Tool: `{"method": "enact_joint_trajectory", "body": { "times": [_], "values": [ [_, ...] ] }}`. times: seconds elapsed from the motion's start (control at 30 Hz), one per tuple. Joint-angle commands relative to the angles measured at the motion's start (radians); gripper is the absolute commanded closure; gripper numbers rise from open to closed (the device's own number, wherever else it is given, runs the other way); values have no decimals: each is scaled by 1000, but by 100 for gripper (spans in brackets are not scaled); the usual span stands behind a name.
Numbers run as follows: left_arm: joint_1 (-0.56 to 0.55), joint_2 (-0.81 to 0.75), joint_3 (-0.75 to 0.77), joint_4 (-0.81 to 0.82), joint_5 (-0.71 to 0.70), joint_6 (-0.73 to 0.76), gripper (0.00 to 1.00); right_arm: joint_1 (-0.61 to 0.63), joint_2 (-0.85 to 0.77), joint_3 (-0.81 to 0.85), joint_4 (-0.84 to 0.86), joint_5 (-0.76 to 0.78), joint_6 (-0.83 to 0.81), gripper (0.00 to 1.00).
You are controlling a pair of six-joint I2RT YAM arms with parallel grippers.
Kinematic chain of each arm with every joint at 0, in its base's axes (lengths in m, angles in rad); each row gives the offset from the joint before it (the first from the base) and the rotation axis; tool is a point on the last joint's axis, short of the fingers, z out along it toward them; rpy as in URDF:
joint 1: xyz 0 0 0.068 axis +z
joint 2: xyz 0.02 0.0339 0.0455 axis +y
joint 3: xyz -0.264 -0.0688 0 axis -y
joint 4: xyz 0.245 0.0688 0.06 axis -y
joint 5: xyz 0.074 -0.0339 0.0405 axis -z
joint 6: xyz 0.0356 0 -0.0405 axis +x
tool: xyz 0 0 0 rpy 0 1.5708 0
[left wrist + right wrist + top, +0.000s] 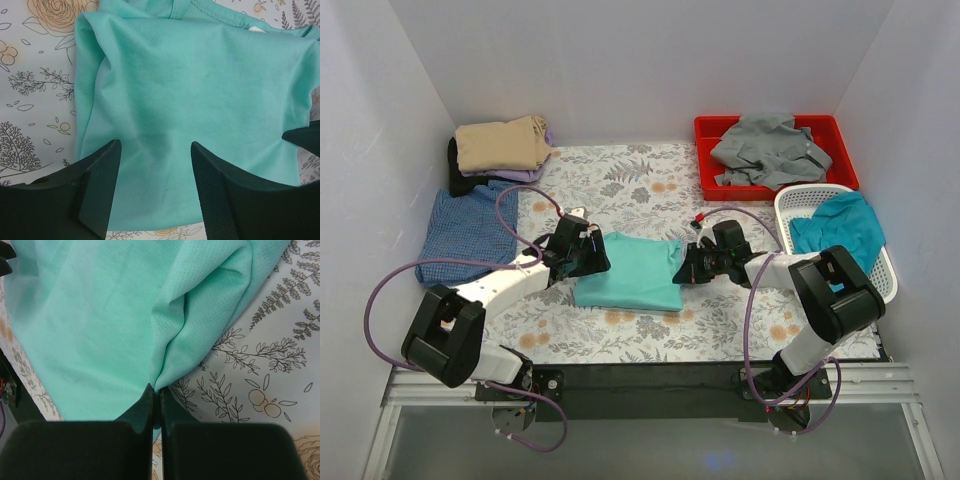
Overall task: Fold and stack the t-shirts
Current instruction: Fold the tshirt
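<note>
The mint green t-shirt (632,270) lies folded into a rectangle on the floral cloth in the middle of the table. It fills the left wrist view (200,100) and the right wrist view (100,315). My left gripper (594,252) is at its left edge, open, with the fingers (100,180) spread just above the fabric. My right gripper (682,268) is at its right edge, shut on a pinch of the shirt (156,389). A tan t-shirt (502,143) tops a folded stack at the back left, with a blue t-shirt (465,228) in front of it.
A red bin (844,150) at the back right holds a grey t-shirt (770,150). A white basket (882,265) at the right holds a teal t-shirt (840,228). White walls close in the left, back and right sides. Purple cables loop beside both arms.
</note>
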Motion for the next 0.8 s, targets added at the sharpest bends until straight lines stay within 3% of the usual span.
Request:
{"method": "enact_joint_trajectory", "body": {
  "times": [0.0,0.07,0.1,0.13,0.23,0.4,0.6,0.77],
  "values": [
    [1,-11,-6,8,-10,-3,44,-9,-13,-25,68,18,10,99],
    [3,-35,-7,5,-37,0,44,-13,-33,-20,53,18,-5,96],
    [3,-46,-7,3,-48,3,44,-15,-47,-14,34,22,-19,81],
    [3,-55,-7,3,-54,4,43,-15,-80,-4,8,34,-45,57],
    [3,-76,5,0,-108,15,43,-13,-163,18,-88,109,-85,29],
    [6,-52,58,-5,-195,46,42,-15,-263,46,-191,235,-128,24],
    [9,19,138,-12,-193,67,42,-12,-223,76,-170,105,-91,27],
    [27,66,173,43,-147,105,40,-9,-200,90,-144,100,-85,28]
  ]
}}
